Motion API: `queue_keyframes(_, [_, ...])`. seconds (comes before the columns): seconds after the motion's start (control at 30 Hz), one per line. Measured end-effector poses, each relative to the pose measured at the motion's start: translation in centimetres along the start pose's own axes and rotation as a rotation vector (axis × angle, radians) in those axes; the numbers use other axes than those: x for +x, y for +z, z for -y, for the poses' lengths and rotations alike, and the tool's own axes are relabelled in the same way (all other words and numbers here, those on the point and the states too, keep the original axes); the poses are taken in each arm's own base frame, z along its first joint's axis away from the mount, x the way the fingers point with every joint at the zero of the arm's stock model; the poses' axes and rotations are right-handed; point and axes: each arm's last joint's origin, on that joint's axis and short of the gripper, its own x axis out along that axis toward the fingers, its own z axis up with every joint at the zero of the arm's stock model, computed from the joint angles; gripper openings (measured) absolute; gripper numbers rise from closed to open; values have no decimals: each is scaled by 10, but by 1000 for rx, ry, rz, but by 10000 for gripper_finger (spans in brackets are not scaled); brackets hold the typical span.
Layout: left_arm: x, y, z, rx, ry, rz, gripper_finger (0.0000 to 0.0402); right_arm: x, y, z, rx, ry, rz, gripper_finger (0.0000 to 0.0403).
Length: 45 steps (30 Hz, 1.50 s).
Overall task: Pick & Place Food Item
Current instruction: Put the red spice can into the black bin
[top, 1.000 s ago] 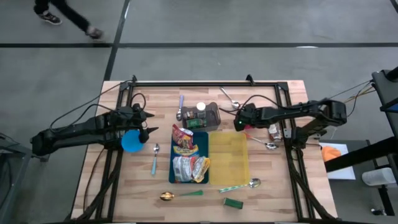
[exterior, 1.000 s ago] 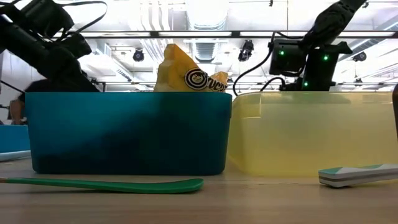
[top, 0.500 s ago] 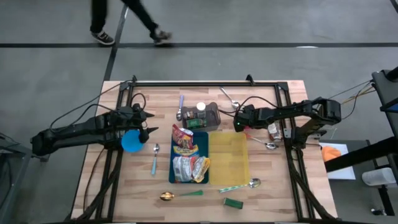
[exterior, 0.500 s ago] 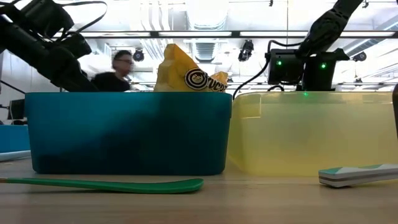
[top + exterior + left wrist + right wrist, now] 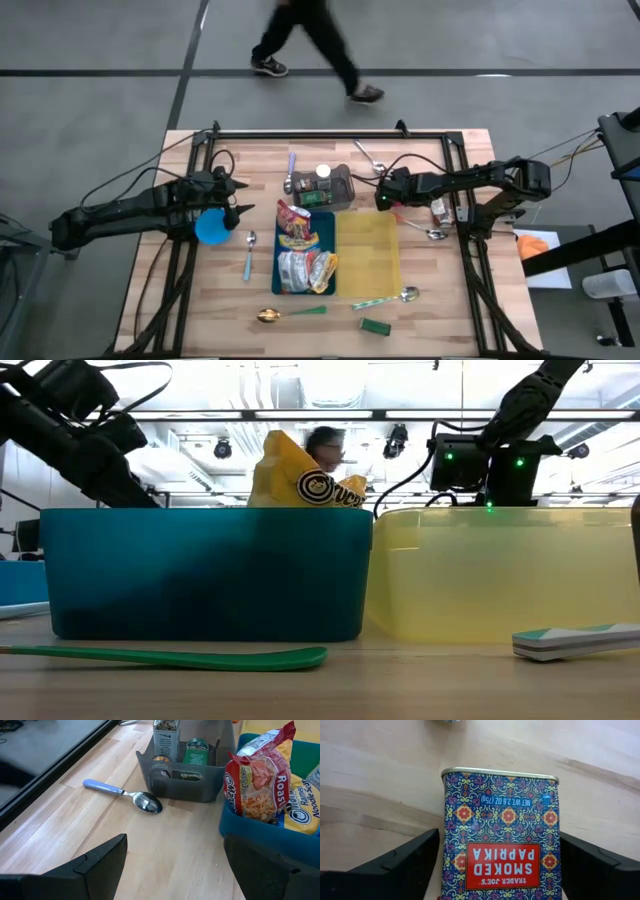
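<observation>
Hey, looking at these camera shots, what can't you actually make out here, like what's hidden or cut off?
- Blue bin contents: in the low view its wall hides all but the yellow packet top.
- Paprika tin: the right wrist view's edge cuts off its lower part, so contact with the right gripper is unclear.
- Jars in the grey caddy: labels too small to read in the left wrist view.
- Person: blurred and cropped in the high view.
</observation>
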Motion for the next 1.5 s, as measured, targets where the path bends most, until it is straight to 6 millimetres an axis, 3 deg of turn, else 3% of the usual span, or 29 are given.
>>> queue_keyframes(0.2, [0, 0, 0, 0, 0, 0, 336, 0, 1, -1, 3, 5, 6, 273])
queue_keyframes(0.5, [0, 0, 0, 0, 0, 0, 336, 0, 0, -1, 8, 7, 4, 293])
queue_keyframes(0.7, [0, 0, 0, 0, 0, 0, 336, 0, 1, -1, 8, 8, 4, 273])
queue_keyframes(1.5, [0, 0, 0, 0, 0, 0, 336, 0, 1, -1, 10, 12, 3, 279])
